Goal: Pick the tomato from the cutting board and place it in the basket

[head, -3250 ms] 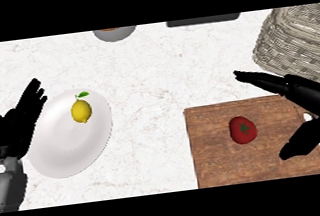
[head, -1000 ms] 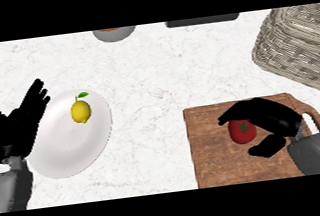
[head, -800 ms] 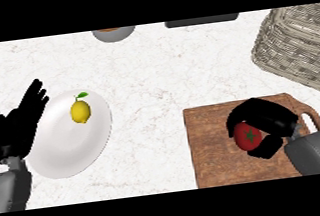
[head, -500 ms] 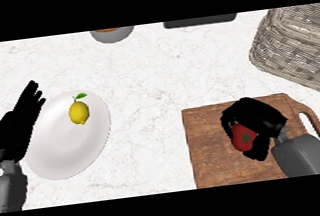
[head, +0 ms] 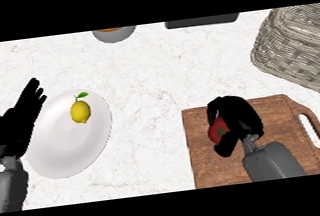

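A red tomato (head: pixel 216 129) with a green stem sits on the brown wooden cutting board (head: pixel 282 110) at the lower right. My right hand (head: pixel 239 118) is over the board, its fingers and thumb curled round the tomato, so only the tomato's left side shows. The woven wicker basket (head: pixel 305 47) stands at the right edge, beyond the board. My left hand (head: pixel 12 124) rests open with fingers up at the left edge, beside the plate.
A white plate (head: pixel 70 141) at the left holds a yellow lemon (head: pixel 80 111). A grey bowl (head: pixel 114 33) and a dark flat object (head: pixel 202 20) lie along the counter's far edge. White marble counter lies between plate and board.
My right hand came down onto the board, shifted left over the tomato and curled its fingers round it. The left hand stayed in place.
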You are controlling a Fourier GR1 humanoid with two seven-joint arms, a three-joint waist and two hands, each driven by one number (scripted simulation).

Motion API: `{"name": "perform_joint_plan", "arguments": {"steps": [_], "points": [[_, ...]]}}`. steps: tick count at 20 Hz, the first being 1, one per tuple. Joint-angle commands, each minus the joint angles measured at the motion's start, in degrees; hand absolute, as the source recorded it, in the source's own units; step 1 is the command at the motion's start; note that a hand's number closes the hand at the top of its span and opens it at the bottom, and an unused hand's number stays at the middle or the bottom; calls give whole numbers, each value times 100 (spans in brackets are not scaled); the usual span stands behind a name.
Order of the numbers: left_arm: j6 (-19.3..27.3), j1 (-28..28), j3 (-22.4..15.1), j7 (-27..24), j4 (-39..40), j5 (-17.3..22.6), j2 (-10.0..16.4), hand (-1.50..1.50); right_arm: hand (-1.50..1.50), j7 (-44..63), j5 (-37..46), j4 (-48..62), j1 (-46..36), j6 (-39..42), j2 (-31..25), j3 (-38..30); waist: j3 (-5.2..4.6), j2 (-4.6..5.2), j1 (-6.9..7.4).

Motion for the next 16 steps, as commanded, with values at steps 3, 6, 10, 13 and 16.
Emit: {"name": "perform_joint_plan", "arguments": {"steps": [3, 6, 10, 13, 16], "points": [[-80, -141, 32, 10, 115, 42, 53, 0, 150, 1580, -1253, -199, -260, -1699, 311, 1055, 88, 73, 149], [250, -90, -277, -37, 60, -252, -325, 0, 150, 1598, -1493, -674, -385, -2682, 317, 1501, 88, 58, 82], [140, -123, 34, -95, 242, -104, -66, 0, 150, 1944, -1204, -1351, -879, -3472, 320, 1908, 77, 42, 27], [19, 144, 42, 17, -17, -6, -23, 0, 150, 3093, -403, -1794, -1414, -3500, 321, 1898, 73, 10, 36], [-57, -245, 98, 43, 209, 52, 49, 0, 150, 3754, -20, -2152, -1858, -2904, 322, 1494, 73, 31, -56]]}}
